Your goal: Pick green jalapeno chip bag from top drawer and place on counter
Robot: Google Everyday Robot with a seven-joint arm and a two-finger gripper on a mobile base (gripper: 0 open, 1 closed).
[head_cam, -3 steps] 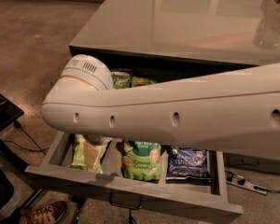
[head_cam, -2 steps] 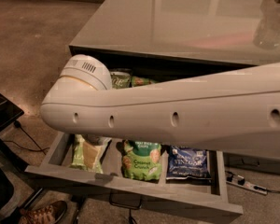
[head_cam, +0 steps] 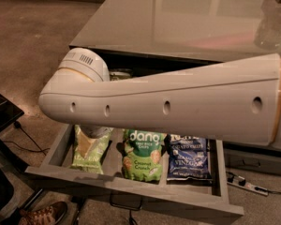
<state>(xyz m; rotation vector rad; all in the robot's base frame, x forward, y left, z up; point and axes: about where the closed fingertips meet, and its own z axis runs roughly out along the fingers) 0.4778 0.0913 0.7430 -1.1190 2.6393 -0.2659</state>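
The top drawer [head_cam: 131, 191] is pulled open, with three lanes. A light-green jalapeno chip bag [head_cam: 85, 153] lies in the left lane. My white arm crosses the whole view above the drawer and bends down at the left. My gripper [head_cam: 94, 131] reaches into the left lane right over the top of that bag and is mostly hidden behind the arm. Whether it touches the bag cannot be seen. Another light-green bag [head_cam: 120, 74] peeks out at the drawer's back. The glossy grey counter [head_cam: 187, 18] lies above.
A deeper-green "dang" bag [head_cam: 141, 156] lies in the middle lane and a blue bag [head_cam: 189, 158] in the right lane. A dark pull [head_cam: 126, 203] hangs on the drawer front. A brown shoe [head_cam: 42, 214] and a black object [head_cam: 2, 116] are at the left; a power strip [head_cam: 246, 185] is on the floor at the right.
The arm has shifted only slightly. The bags in the drawer have not moved.
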